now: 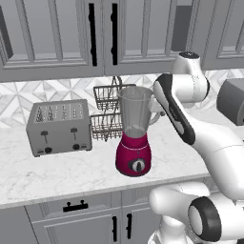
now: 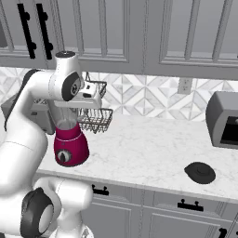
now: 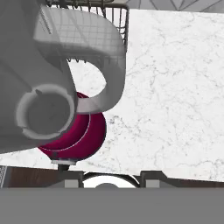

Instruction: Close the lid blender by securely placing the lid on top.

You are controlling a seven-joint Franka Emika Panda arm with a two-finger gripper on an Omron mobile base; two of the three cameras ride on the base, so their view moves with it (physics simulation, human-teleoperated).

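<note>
The blender (image 1: 135, 138) stands on the marble counter, a magenta base with a black dial under a tall clear jar whose top is uncovered. It also shows behind my arm in the right base view (image 2: 69, 144). The hand view looks down into the jar (image 3: 43, 87) and past its handle. My gripper (image 2: 93, 103) hovers just above and to the right of the jar's rim, open, with nothing in it. The lid (image 2: 200, 173), a dark round cap, lies flat on the counter far to the right, near the front edge.
A silver toaster (image 1: 59, 126) sits left of the blender. Behind the jar stands a two-tier wire basket (image 1: 107, 114). A grey appliance (image 2: 223, 121) occupies the right end of the counter, behind the lid. Wall cabinets hang overhead.
</note>
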